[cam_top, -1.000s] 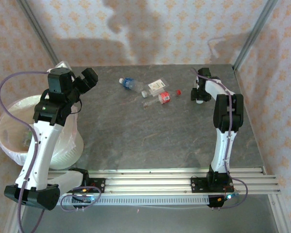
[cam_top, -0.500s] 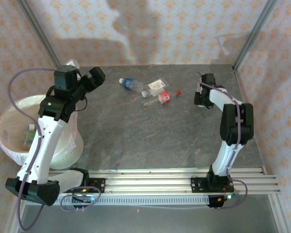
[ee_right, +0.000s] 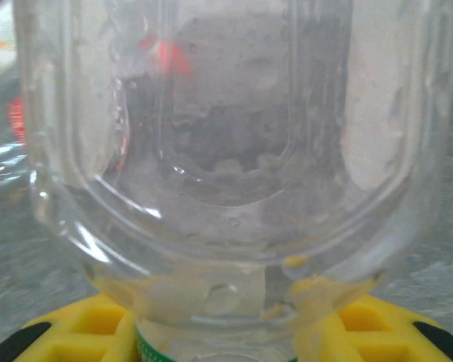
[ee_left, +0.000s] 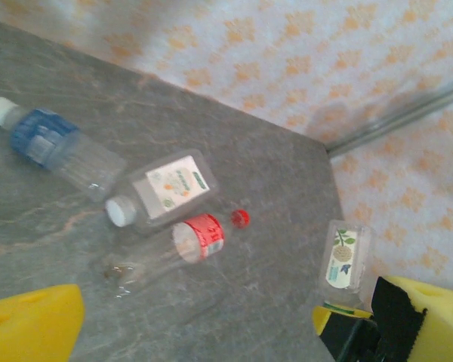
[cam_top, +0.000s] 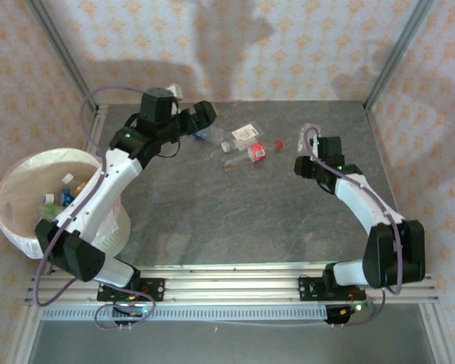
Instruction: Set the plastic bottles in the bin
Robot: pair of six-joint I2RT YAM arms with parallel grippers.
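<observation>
Three plastic bottles lie at the back of the table: one with a blue label [cam_top: 207,134] [ee_left: 49,143], one with a white and orange label [cam_top: 246,135] [ee_left: 162,188], and one with a red label [cam_top: 255,152] [ee_left: 190,241]. My left gripper [cam_top: 201,119] [ee_left: 234,335] hovers open just left of them, with nothing between its fingers. My right gripper [cam_top: 303,164] [ee_right: 219,343] is shut on a clear bottle [ee_right: 226,151] [ee_left: 346,260] with a green band, right of the group. The bin [cam_top: 11,173] stands off the table's left edge with several bottles [cam_top: 61,193] inside.
The grey table [cam_top: 235,212] ends at a metal rail [cam_top: 273,277] at the front. Patterned walls and a slanted metal post [cam_top: 390,57] close the back and the right side. A red cap [cam_top: 279,142] is on the neck of the red-labelled bottle.
My left arm swung from beside the bin rightward across the back of the table to the bottles. My right gripper shut on the clear bottle and drew it forward and slightly left.
</observation>
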